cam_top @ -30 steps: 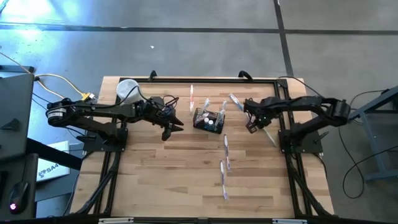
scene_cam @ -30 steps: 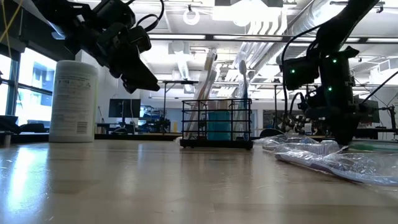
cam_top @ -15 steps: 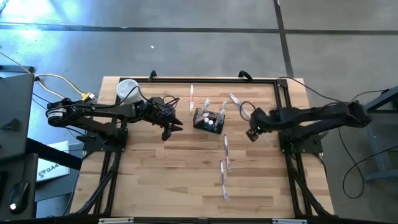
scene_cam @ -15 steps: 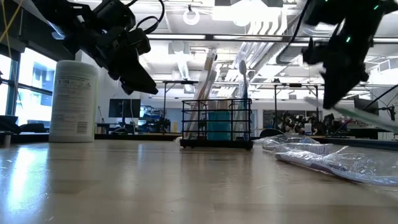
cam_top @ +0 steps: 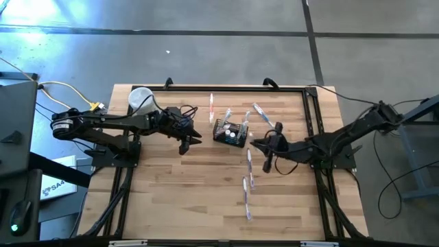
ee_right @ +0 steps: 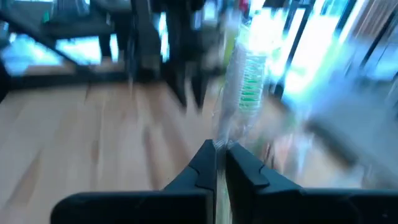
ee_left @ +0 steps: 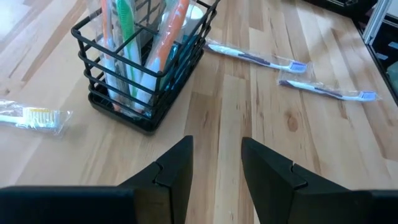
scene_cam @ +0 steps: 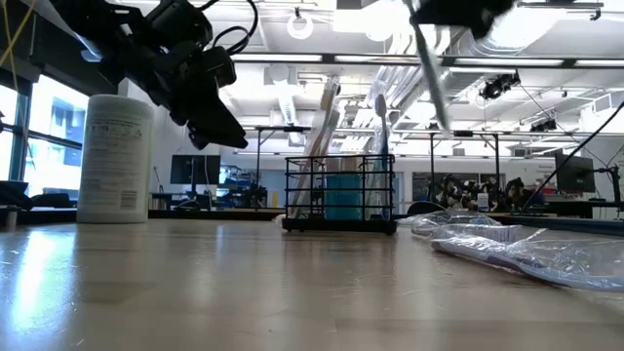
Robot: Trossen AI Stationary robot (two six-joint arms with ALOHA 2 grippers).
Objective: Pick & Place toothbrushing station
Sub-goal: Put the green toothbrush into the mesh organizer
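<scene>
Nearest in the high view, loose wrapped toothbrushes (cam_top: 247,184) lie on the bench (cam_top: 171,199). The right hand (cam_top: 267,160), clamped on a wrapped toothbrush (ee_right: 244,81), has swung in beside the black wire caddy (cam_top: 230,131). The left hand (cam_top: 194,141), fingers apart and empty, still hovers left of the caddy, the white canister (cam_top: 140,99) behind.

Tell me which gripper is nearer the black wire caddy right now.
Left, narrowly. The left gripper hovers just off the black wire caddy on its left side; the right gripper, shut on a wrapped toothbrush, sits slightly farther off its right.
</scene>
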